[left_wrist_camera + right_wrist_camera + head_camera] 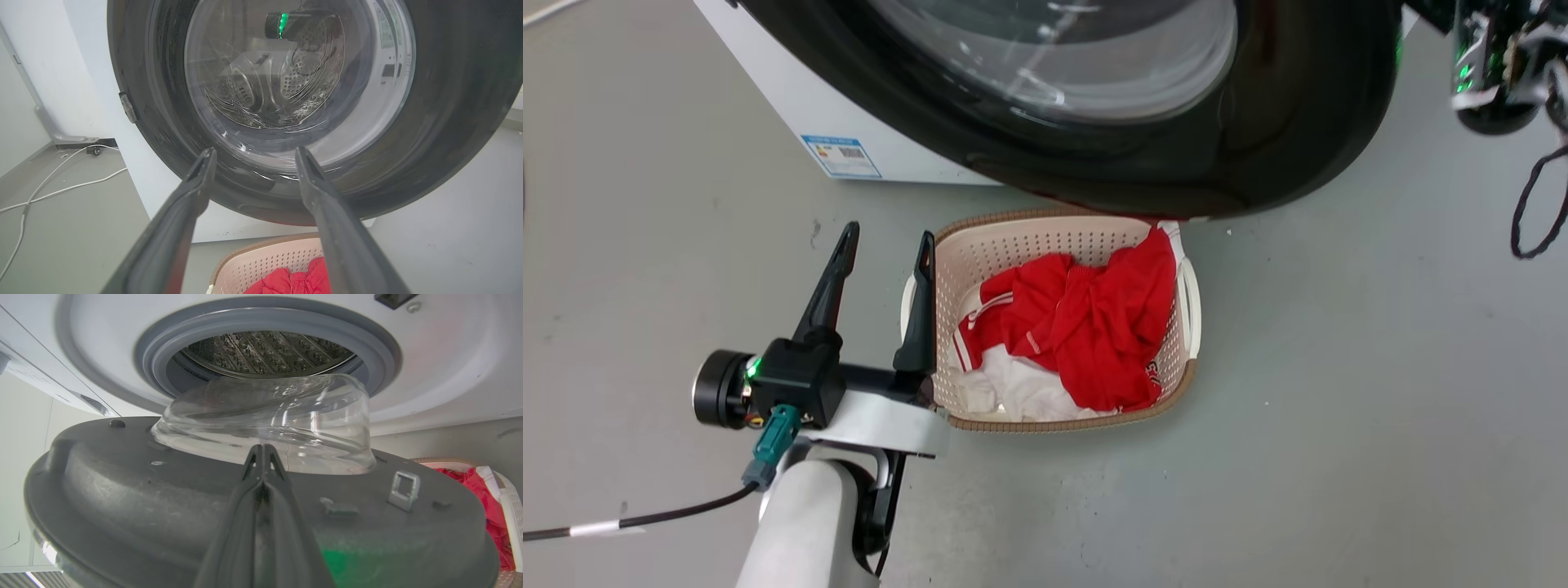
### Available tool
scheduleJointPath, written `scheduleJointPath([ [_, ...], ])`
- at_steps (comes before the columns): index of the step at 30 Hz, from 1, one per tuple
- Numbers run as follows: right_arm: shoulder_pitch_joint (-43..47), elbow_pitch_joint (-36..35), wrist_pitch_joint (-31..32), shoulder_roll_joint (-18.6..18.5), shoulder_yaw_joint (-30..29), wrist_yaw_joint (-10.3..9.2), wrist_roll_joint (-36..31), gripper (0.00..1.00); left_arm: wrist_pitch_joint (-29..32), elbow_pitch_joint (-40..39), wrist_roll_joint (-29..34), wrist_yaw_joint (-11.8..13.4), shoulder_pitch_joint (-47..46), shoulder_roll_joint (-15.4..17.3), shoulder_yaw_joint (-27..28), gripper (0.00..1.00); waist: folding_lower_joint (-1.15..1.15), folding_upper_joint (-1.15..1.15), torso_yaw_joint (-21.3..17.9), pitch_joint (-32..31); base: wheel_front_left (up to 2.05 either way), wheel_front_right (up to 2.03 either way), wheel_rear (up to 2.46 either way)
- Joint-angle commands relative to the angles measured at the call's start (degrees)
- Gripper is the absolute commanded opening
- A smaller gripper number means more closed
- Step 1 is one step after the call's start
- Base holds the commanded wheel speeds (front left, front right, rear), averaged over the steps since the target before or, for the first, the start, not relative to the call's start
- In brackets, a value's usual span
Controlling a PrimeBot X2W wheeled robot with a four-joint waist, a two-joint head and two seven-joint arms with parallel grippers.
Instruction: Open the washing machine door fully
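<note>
The washing machine door (1258,147) is a big glossy black ring around a bulging glass window and stands swung out from the white washing machine (792,106) over a basket. My left gripper (888,234) is open and empty, low in front of the door's outer face (449,122), apart from it. In the right wrist view my right gripper (263,448) is shut, its tips at the door's grey inner face (143,506) right beside the glass bowl (286,416). Beyond lie the grey gasket (155,355) and the steel drum (265,351). My right wrist (1494,65) hangs past the door's right edge.
A beige laundry basket (980,245) with red clothes (1094,318) sits on the grey floor under the door's lower edge, just right of my left fingers. White cables (61,188) run along the floor left of the machine. A metal latch hook (403,484) sticks out of the door's inner face.
</note>
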Motion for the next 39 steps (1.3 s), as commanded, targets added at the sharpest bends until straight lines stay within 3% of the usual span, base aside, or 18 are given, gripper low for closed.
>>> scheduleJointPath([
  [1,1.7,-0.6,0.9,0.5,0.3,0.14,0.6,0.00,-0.1,0.3,-0.2,0.4,1.2,0.0,0.2,1.00,0.00,0.00,-0.3,-1.5,0.00,0.00,0.00],
  [20,19.0,-8.3,7.0,4.2,3.3,0.14,2.1,0.00,-0.1,3.0,-0.2,1.2,9.0,0.0,0.6,1.00,0.00,0.00,-1.0,-13.9,0.00,0.00,0.00],
  [39,31.4,-21.5,6.2,9.8,6.8,0.14,2.4,0.00,-0.1,3.6,0.0,1.7,12.4,0.0,0.4,1.00,0.00,0.00,-0.7,-18.8,0.00,0.00,0.00],
])
